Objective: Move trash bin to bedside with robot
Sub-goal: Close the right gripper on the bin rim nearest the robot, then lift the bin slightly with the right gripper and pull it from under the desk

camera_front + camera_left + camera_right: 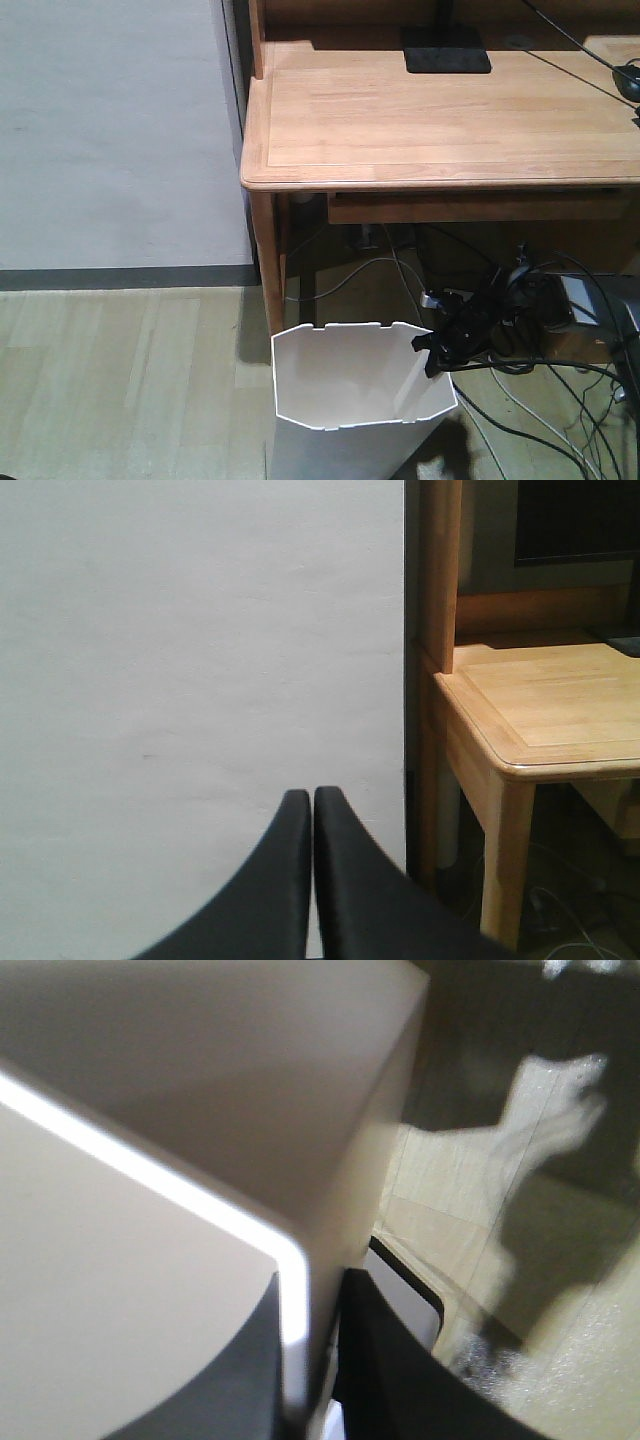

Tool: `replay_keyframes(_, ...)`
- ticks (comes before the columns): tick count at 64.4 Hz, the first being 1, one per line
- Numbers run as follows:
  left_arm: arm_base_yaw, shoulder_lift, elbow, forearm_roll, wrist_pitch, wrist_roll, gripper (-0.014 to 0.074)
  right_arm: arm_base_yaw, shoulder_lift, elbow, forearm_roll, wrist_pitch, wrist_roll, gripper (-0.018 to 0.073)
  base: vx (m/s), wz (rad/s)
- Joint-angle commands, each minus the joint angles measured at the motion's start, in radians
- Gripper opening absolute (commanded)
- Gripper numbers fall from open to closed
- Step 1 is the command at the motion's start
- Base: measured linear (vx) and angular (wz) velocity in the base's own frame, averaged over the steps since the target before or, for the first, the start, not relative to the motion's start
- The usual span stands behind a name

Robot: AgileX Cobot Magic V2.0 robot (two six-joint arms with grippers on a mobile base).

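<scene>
Your right fingers (pixel 390 1380) pinch the right rim edge of the white folded-plastic many-sided trash bin (pixel 360 395), which stands on pale plank floor (pixel 120 380) by the light wooden desk (pixel 440 110)'s left leg. Black cables (pixel 540 330) crowd its right; the left lies open. Your left fingers (pixel 280 880) are clenched, empty.

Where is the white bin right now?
In the front view the trash bin is at the bottom middle, just in front of the left leg of the wooden desk, with the right tool pinching its right rim.
</scene>
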Motion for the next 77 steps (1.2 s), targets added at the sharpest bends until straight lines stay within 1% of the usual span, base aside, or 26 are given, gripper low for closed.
replay_keyframes(1,0.000,-0.005,-0.021,-0.005,-0.072,-0.004,-0.0006,-0.003,-0.095,-0.019,0.051,0.073,0.027,-0.0005,0.00,0.00)
replay_keyframes(9,0.000,-0.005,-0.021,-0.005,-0.072,-0.004,-0.0006,-0.003,-0.095,-0.017,0.047,0.050,0.030,-0.0005,0.00,0.00)
replay_keyframes(14,0.000,-0.005,-0.021,-0.005,-0.072,-0.004,-0.0006,-0.002,-0.103,0.012,0.053,0.012,0.030,-0.0005,0.00,0.00)
replay_keyframes(24,0.000,-0.005,-0.021,-0.005,-0.072,-0.004,-0.0006,-0.034,-0.147,0.141,0.084,-0.123,0.002,-0.0005,0.00,0.00)
replay_keyframes(28,0.000,-0.005,-0.021,-0.005,-0.072,-0.004,-0.0006,-0.064,-0.174,0.196,0.132,-0.174,-0.043,-0.0005,0.00,0.00)
replay_keyframes(34,0.000,-0.005,-0.021,-0.005,-0.072,-0.004,-0.0006,-0.110,-0.230,0.298,0.270,-0.227,-0.187,-0.0005,0.00,0.00)
replay_keyframes(42,0.000,-0.005,-0.021,-0.005,-0.072,-0.004,-0.0006,-0.152,-0.316,0.412,0.504,-0.240,-0.476,-0.0005,0.00,0.00)
replay_keyframes(43,0.000,-0.005,-0.021,-0.005,-0.072,-0.004,-0.0006,-0.154,-0.322,0.428,0.517,-0.239,-0.495,-0.0005,0.00,0.00)
replay_keyframes(45,0.000,-0.005,-0.021,-0.005,-0.072,-0.004,-0.0006,-0.157,-0.343,0.458,0.579,-0.232,-0.582,-0.0005,0.00,0.00)
replay_keyframes(47,0.000,-0.005,-0.021,-0.005,-0.072,-0.004,-0.0006,-0.162,-0.365,0.487,0.610,-0.228,-0.631,-0.0005,0.00,0.00)
replay_keyframes(49,0.000,-0.005,-0.021,-0.005,-0.072,-0.004,-0.0006,-0.163,-0.386,0.516,0.657,-0.220,-0.701,-0.0005,0.00,0.00)
replay_keyframes(53,0.000,-0.005,-0.021,-0.005,-0.072,-0.004,-0.0006,-0.163,-0.426,0.575,0.707,-0.220,-0.780,-0.0005,0.00,0.00)
replay_keyframes(56,0.000,-0.005,-0.021,-0.005,-0.072,-0.004,-0.0006,-0.163,-0.455,0.615,0.726,-0.221,-0.816,-0.0005,0.00,0.00)
replay_keyframes(61,0.000,-0.005,-0.021,-0.005,-0.072,-0.004,-0.0006,-0.163,-0.496,0.678,0.723,-0.221,-0.869,-0.0005,0.00,0.00)
replay_keyframes(70,0.000,-0.005,-0.021,-0.005,-0.072,-0.004,-0.0006,-0.168,-0.554,0.769,0.697,-0.197,-0.917,-0.0005,0.00,0.00)
replay_keyframes(77,0.000,-0.005,-0.021,-0.005,-0.072,-0.004,-0.0006,-0.190,-0.585,0.820,0.707,-0.146,-0.934,-0.0005,0.00,0.00)
